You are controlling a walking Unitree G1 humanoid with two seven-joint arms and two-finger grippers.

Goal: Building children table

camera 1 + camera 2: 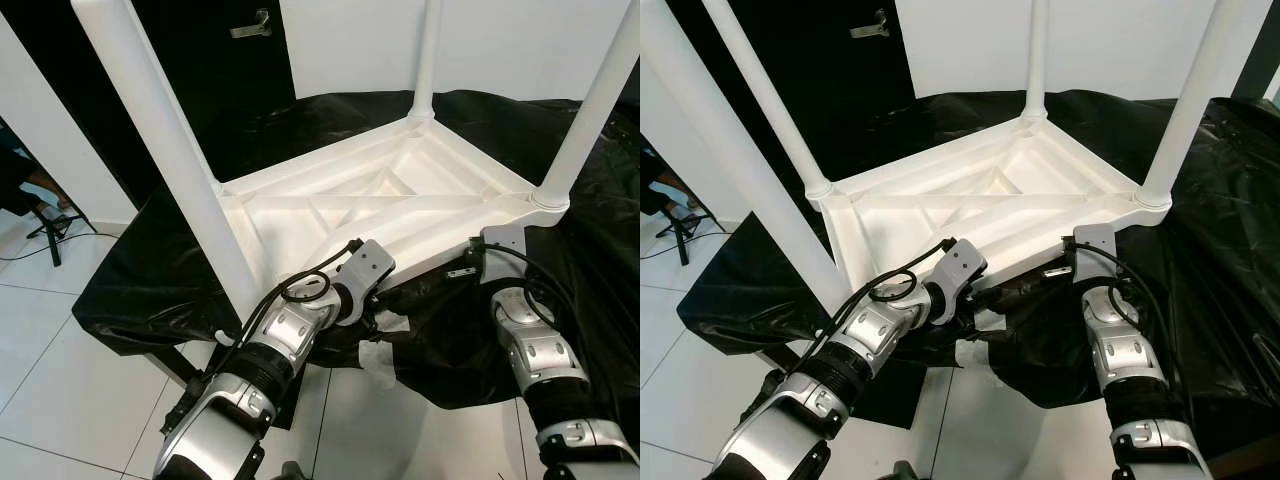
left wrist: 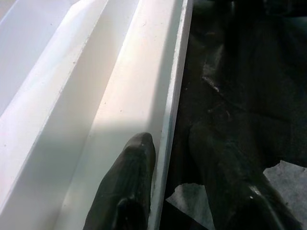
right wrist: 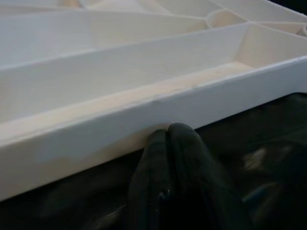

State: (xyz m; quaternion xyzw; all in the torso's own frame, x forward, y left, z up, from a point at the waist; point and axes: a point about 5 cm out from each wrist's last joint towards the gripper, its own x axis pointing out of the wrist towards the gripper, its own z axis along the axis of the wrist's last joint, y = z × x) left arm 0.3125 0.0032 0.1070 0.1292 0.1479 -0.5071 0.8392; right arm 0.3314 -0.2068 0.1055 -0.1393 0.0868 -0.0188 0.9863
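Left eye view looks down on a low surface draped in crumpled black plastic sheeting [image 1: 480,130], standing on a floor of pale glossy tiles [image 1: 60,370], with a white wall [image 1: 350,40] behind and a black door [image 1: 210,60] carrying a metal handle [image 1: 252,25] at far left. One white plastic table [image 1: 390,200] lies upside down on the sheeting, its ribbed underside facing up, braced by crossing ribs inside a raised rim. Four round white legs rise from its corners; the near-left leg [image 1: 160,130] slants up past the camera. A black tripod foot [image 1: 50,225] stands on the tiles at far left, and scraps of white tape lie on the sheeting's near edge. Two silver arms reach to the table's near rim. The left gripper [image 2: 165,143] straddles that rim, one finger inside the tray, one outside over the sheeting, jaws parted around the edge. The right gripper [image 3: 168,139] has its fingers pressed together, tips touching the rim's outer face, grasping nothing.
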